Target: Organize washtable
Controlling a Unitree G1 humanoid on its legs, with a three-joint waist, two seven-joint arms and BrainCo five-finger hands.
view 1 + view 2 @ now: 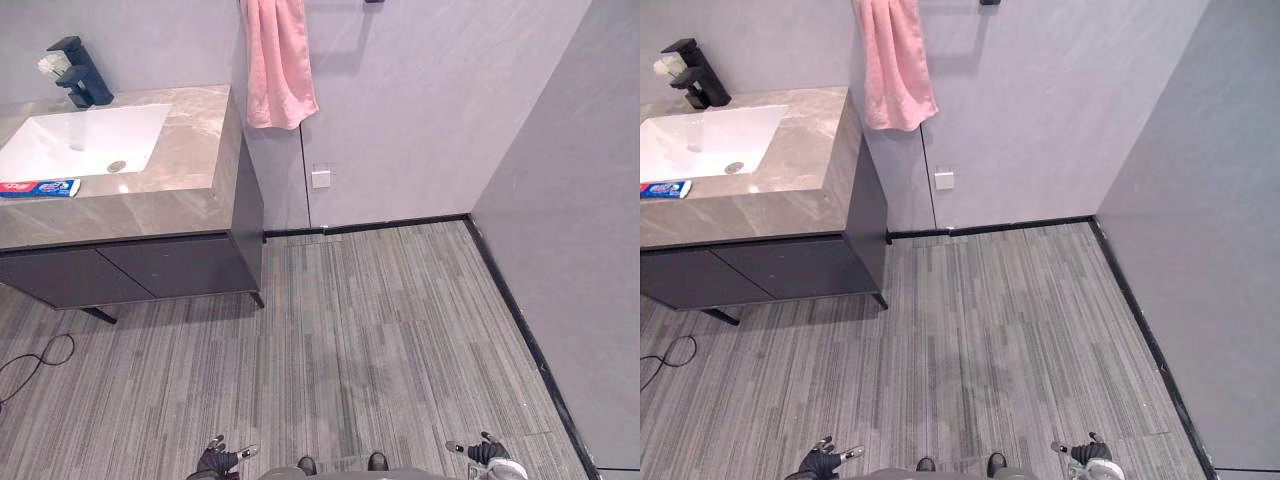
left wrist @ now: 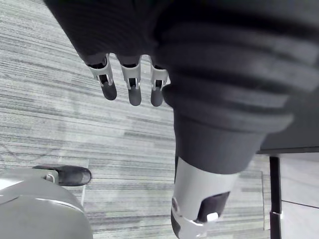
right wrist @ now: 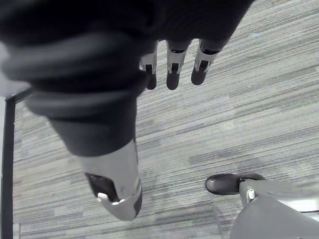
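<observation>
Blue toothpaste (image 1: 40,187) far fr. robot hand (image 1: 218,461)

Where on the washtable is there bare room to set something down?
The countertop is bare right of the sink basin and along the front, right of the toothpaste tube. The back left corner, by the faucet, is crowded.
</observation>
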